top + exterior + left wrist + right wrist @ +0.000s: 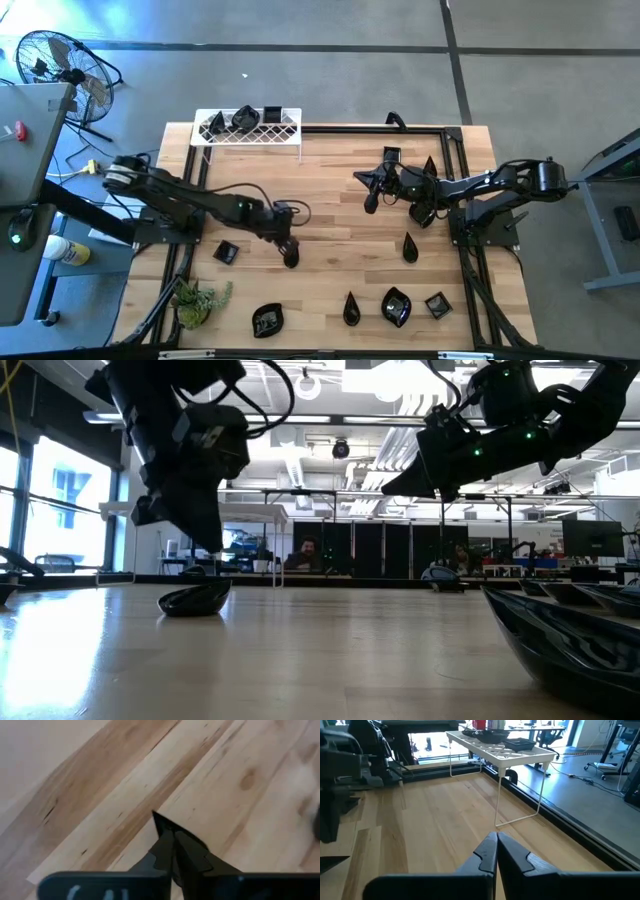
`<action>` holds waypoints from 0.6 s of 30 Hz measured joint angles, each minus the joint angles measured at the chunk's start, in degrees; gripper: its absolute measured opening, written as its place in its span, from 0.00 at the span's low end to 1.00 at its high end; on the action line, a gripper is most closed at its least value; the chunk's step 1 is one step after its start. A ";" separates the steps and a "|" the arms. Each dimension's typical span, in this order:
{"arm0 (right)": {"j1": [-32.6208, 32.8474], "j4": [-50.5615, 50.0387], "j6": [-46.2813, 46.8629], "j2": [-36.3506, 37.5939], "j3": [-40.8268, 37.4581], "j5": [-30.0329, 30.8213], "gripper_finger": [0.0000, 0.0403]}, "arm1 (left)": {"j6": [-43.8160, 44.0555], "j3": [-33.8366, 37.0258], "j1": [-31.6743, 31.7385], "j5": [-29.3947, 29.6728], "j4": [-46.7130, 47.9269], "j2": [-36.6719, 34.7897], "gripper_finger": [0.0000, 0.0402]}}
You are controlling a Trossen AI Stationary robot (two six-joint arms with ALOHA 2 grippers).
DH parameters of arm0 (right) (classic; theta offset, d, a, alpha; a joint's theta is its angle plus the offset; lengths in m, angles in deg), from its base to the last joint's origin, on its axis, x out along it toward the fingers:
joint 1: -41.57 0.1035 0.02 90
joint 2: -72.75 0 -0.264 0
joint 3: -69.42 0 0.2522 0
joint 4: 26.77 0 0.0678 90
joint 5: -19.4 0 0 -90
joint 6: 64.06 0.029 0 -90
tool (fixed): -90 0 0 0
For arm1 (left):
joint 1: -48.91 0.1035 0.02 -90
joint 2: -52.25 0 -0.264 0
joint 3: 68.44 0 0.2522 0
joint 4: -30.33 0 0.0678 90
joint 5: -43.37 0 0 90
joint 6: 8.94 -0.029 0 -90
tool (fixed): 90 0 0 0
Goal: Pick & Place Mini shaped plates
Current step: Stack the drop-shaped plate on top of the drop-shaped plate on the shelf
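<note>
Several glossy black mini shaped plates lie on the wooden table. My left gripper hangs slanting down over one of them, which rests flat on the table. The low view shows a gap between fingers and plate. In the left wrist view the narrow-slit fingers hide all but the plate's pointed tip. My right gripper is shut and empty, held level above the table's far right part and pointing at the white wire rack. The rack carries three plates.
Other plates lie near the left arm, along the near edge, right of centre and beside the right arm. A small green plant stands at the near left. A black frame borders the table.
</note>
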State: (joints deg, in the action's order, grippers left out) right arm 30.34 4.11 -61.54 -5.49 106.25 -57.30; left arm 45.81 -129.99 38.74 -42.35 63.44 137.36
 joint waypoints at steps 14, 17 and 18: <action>0.00 -0.20 0.00 0.00 0.00 -0.02 0.01 | 2.54 -0.05 0.02 -1.17 0.19 4.20 0.32; 0.00 -0.20 0.00 0.00 0.00 -0.02 0.00 | 2.56 0.02 0.02 -2.50 -0.03 6.63 0.29; 0.00 -0.20 0.00 0.00 0.00 -0.02 0.00 | 2.56 0.02 0.02 -2.54 -0.47 7.08 0.28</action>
State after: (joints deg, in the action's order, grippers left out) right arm 30.34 3.91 -61.54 -5.49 106.25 -57.32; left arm 48.38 -129.97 38.76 -44.89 62.96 144.44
